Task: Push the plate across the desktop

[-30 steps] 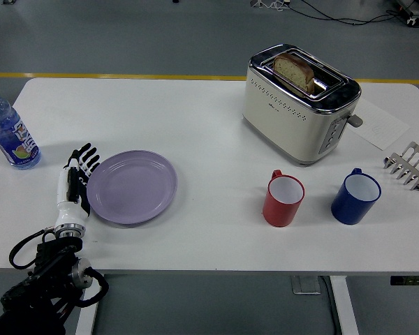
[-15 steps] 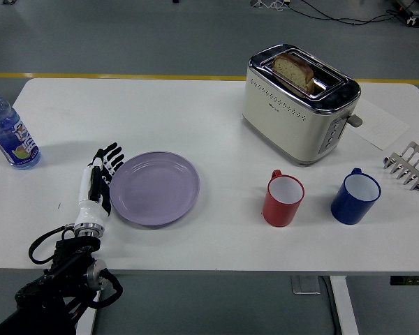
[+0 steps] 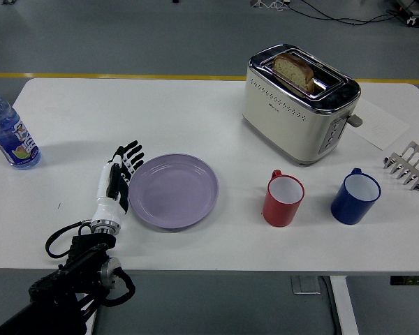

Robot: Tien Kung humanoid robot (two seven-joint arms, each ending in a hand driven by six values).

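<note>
A lilac plate (image 3: 173, 190) lies flat on the white table (image 3: 195, 112), left of centre. My left hand (image 3: 118, 180) stands edge-on with its fingers stretched out, pressed against the plate's left rim and holding nothing. Its black arm comes up from the lower left corner. My right arm is out of view.
A red mug (image 3: 283, 199) stands just right of the plate, with a blue mug (image 3: 355, 197) beyond it. A cream toaster (image 3: 298, 103) with bread in it stands at the back. A water bottle (image 3: 9, 132) is at the far left, a metal rack (image 3: 410, 165) and a paper at the far right.
My left hand has slid to the right along the table, and the plate has moved right with it, closer to the red mug.
</note>
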